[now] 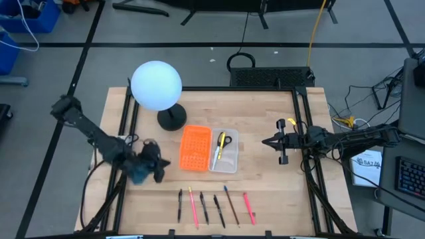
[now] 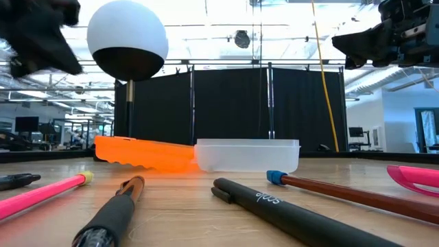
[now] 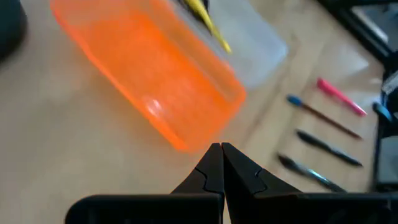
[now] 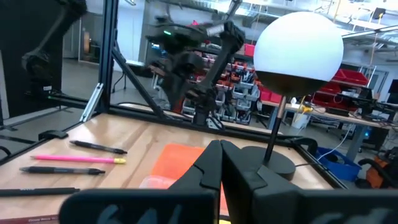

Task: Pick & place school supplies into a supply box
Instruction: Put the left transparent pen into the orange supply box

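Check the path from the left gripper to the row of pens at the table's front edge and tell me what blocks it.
Nothing visible blocks it. The left gripper, shut and empty, hovers beside the orange tray, and only bare table lies between it and the pens. The clear supply box sits beyond the orange tray, off that path.

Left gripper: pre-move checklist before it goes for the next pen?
1. Left gripper empty: ok, fingers shut on nothing, above bare wood near the orange perforated piece.
2. Jaws ready to grasp: not ok, must open first.
3. Clear translucent plastic supply box reachable: ok, beside the orange piece, top open.
4. Box contents: ok, black-handled scissors already inside, room left.
5. Row of pens and pencils on the front of the table: ok, six lying apart, none picked.
6. Right gripper clear of the path: ok, shut, waiting at the right side.
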`<state>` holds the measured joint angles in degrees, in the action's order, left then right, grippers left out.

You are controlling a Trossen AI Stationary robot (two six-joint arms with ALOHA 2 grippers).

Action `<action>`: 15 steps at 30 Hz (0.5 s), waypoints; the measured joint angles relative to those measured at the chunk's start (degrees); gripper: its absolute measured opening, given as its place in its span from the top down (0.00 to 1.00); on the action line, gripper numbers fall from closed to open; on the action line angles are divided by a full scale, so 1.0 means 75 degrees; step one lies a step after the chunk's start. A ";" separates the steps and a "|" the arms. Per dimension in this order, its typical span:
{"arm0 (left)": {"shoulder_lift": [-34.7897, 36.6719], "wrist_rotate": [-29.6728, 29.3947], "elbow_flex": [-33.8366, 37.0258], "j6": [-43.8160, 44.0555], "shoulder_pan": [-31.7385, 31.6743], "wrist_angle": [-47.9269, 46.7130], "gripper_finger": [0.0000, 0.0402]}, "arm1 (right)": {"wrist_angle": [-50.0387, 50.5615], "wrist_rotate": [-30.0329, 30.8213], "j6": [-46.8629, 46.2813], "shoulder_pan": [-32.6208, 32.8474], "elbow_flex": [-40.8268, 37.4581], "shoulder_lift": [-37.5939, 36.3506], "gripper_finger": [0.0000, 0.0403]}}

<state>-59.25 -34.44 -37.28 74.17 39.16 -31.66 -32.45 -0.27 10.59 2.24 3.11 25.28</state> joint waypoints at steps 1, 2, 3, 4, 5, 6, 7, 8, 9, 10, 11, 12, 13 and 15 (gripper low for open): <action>-0.0368 0.0004 -0.0380 0.0520 0.0250 -0.0350 0.99 | 0.0006 -0.0003 0.0050 0.0000 0.0000 0.0000 1.00; -0.0738 0.0013 -0.0773 0.1049 0.0475 -0.0752 0.99 | 0.0006 0.0000 0.0092 0.0000 0.0000 0.0000 1.00; -0.1101 0.0064 -0.1145 0.1567 0.0658 -0.1127 1.00 | 0.0006 -0.0003 0.0096 0.0000 0.0000 0.0000 1.00; -0.1473 0.0181 -0.1560 0.2055 0.0817 -0.1462 1.00 | 0.0006 0.0000 0.0091 0.0000 0.0000 -0.0001 1.00; -0.1849 0.0290 -0.1989 0.2501 0.0943 -0.1772 1.00 | 0.0006 -0.0003 0.0089 0.0000 0.0000 0.0000 1.00; -0.2236 0.0388 -0.2431 0.2892 0.1055 -0.2107 1.00 | 0.0006 -0.0003 0.0089 0.0000 0.0000 0.0000 1.00; -0.2608 0.0473 -0.2865 0.3231 0.1148 -0.2445 1.00 | 0.0006 -0.0003 0.0088 0.0000 -0.0003 -0.0002 1.00; -0.3004 0.0572 -0.3294 0.3527 0.1219 -0.2776 1.00 | -0.0007 -0.0003 0.0090 0.0000 -0.0003 -0.0006 1.00; -0.3395 0.0666 -0.3734 0.3816 0.1267 -0.3089 1.00 | -0.0060 -0.0003 0.0090 0.0000 -0.0003 -0.0006 1.00; -0.3770 0.0798 -0.4134 0.4083 0.1301 -0.3320 1.00 | -0.0104 -0.0003 0.0087 0.0000 -0.0003 -0.0006 1.00; -0.4176 0.0967 -0.4563 0.4301 0.1313 -0.3493 1.00 | -0.0105 -0.0003 0.0084 0.0000 -0.0003 -0.0006 1.00; -0.4548 0.1149 -0.4956 0.4458 0.1312 -0.3623 1.00 | -0.0111 -0.0003 0.0061 0.0000 -0.0003 -0.0009 1.00; -0.4926 0.1322 -0.5345 0.4574 0.1308 -0.3757 1.00 | -0.0108 -0.0003 0.0015 0.0000 -0.0003 -0.0009 1.00; -0.5694 0.1640 -0.6114 0.4758 0.1301 -0.4021 1.00 | -0.0113 -0.0003 -0.0041 0.0000 -0.0003 -0.0008 1.00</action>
<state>-101.95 -22.14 -83.14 109.85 48.92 -61.82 -33.29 -0.30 10.28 2.24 3.09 25.21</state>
